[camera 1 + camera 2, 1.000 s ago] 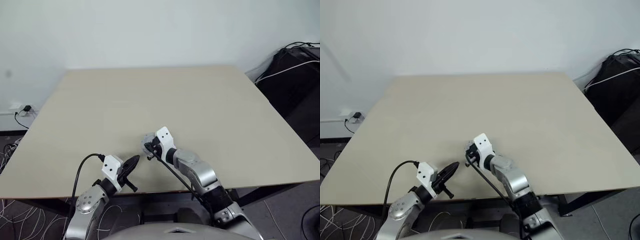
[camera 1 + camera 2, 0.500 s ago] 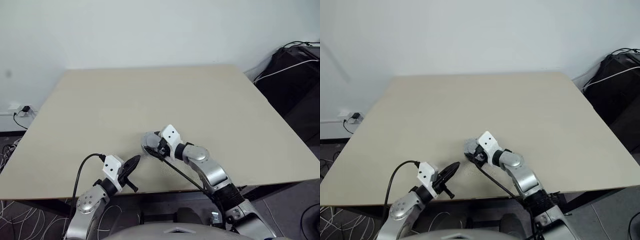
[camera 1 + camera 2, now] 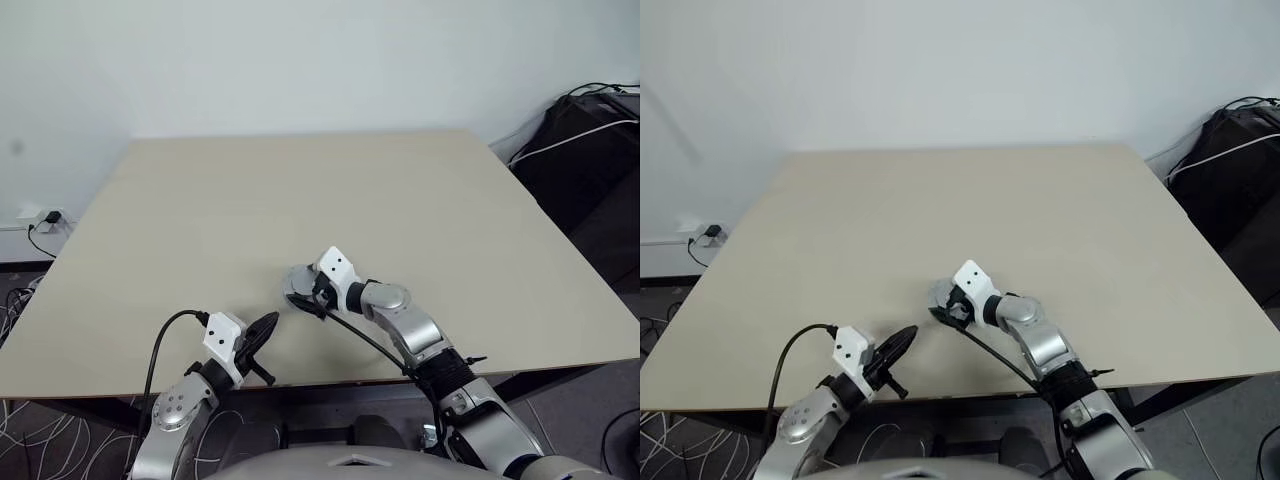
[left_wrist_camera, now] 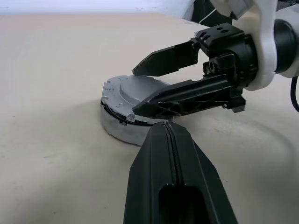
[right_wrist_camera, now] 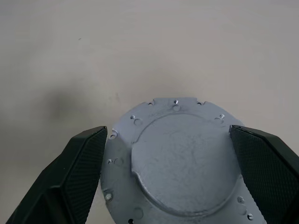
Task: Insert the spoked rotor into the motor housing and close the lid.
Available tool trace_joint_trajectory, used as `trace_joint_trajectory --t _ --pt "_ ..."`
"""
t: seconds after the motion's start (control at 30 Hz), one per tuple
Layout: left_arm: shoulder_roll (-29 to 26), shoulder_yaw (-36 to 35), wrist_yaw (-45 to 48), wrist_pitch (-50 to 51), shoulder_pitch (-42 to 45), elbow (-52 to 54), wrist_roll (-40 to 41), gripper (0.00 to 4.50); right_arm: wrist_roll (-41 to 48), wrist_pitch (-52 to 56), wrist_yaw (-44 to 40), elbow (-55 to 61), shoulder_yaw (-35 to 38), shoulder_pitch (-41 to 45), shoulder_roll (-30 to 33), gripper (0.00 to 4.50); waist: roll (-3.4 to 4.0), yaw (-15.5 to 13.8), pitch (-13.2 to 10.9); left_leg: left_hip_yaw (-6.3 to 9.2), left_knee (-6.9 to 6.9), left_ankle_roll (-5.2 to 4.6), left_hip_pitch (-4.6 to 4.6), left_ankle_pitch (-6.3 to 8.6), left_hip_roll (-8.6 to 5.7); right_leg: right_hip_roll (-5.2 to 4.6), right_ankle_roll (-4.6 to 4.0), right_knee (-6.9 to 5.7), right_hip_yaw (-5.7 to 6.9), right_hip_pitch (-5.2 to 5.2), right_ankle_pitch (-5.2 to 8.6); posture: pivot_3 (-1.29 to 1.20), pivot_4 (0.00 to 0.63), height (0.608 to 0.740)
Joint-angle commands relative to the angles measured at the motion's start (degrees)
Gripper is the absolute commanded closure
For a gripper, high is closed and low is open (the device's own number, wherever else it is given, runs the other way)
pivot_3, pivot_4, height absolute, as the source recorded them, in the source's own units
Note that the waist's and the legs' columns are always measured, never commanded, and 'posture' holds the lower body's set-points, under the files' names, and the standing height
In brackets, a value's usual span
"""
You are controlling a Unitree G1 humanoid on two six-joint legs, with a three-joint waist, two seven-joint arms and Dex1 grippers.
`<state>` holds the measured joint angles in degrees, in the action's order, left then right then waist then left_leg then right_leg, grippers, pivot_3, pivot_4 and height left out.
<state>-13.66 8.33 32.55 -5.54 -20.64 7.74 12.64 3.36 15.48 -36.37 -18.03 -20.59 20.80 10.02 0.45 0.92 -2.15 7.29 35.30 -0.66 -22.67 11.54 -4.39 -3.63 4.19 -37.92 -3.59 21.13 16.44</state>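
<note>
1. The lid (image 5: 180,163) is a flat light-grey metal disc with its plain grey face up, showing a raised round centre and small holes around its edge.
2. It sits on top of the motor housing (image 4: 119,131), whose pale side wall and a thin dark seam under the lid show in the left wrist view.
3. The stacked pair rests on the beige tabletop (image 3: 400,200), near the front edge and about midway across its width.
4. The right gripper (image 4: 136,89) reaches over the lid from the robot's right side, pointing toward the robot's left and slightly downward.
5. Its two black fingers (image 5: 79,163) stand wide apart, one on each side of the lid, with no clear gap between either finger and the lid's rim in the right wrist view.
6. In the left wrist view one right finger hangs above the lid's far side and the other crosses low over its near edge; whether that one touches the lid cannot be told.
7. The left gripper (image 4: 166,128) sits at the tabletop's front edge, to the robot's left of the lid and pointing toward it.
8. Its fingers are pressed together with nothing between them, their tip just short of the housing's near wall.
9. The spoked rotor cannot be made out.
10. A black cable (image 3: 165,335) loops off the left wrist.
</note>
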Motion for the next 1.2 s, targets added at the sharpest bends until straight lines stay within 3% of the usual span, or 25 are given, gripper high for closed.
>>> trace_joint_trajectory --t 0.03,0.23,0.33,0.4,0.7,1.2 --pt "0.28 -0.42 -0.21 -0.97 0.13 3.07 0.98 4.5 0.06 0.53 -0.21 -0.85 1.69 1.83 -0.28 0.03 0.0 -0.02 0.0 0.0 0.0 0.0 0.0 0.0 0.0 0.0 0.0 0.0 0.0 0.0 0.0 0.0 0.0 0.74" --pt "0.16 -0.38 -0.27 -0.75 -0.14 3.34 1.12 4.5 -0.62 2.08 -0.34 -1.22 1.78 1.47 0.08 0.03 0.01 -0.08 0.01 0.0 -0.01 0.0 0.01 0.0 0.0 0.01 -0.18 0.0 0.0 0.01 -0.11 0.0 0.0 0.74" --pt "0.08 -0.34 -0.21 -0.65 -0.15 3.43 1.18 4.5 -0.71 2.55 -0.13 -0.58 2.05 1.09 0.13 0.58 0.02 -0.1 0.02 -0.01 0.0 0.0 0.02 0.0 0.0 0.02 -0.15 -0.01 0.0 -0.01 -0.09 0.0 0.0 0.74" --pt "0.05 -0.3 -0.18 -0.59 -0.08 3.4 1.18 4.5 -0.77 2.88 -0.14 0.24 2.1 0.74 0.21 1.25 0.02 -0.13 0.02 -0.01 0.01 0.0 0.03 0.0 0.0 0.01 -0.13 -0.02 -0.01 -0.02 -0.08 0.0 0.0 0.74" --pt "-0.21 -0.02 -0.01 0.07 0.14 3.5 1.5 4.5 -3.01 5.86 5.36 2.96 2.29 0.24 -0.4 1.27 0.04 -0.3 0.03 -0.01 0.02 0.0 0.02 0.0 -0.01 0.01 -0.13 -0.02 0.0 -0.02 -0.07 0.0 0.0 0.74" --pt "-0.29 0.12 -0.02 0.62 -0.09 3.68 1.47 4.5 -5.54 8.71 4.39 3.5 -0.38 1.19 0.11 1.27 0.08 -0.27 0.06 -0.01 0.04 0.0 0.04 -0.01 -0.01 0.01 0.0 -0.03 -0.01 -0.04 0.0 0.0 0.0 0.74"
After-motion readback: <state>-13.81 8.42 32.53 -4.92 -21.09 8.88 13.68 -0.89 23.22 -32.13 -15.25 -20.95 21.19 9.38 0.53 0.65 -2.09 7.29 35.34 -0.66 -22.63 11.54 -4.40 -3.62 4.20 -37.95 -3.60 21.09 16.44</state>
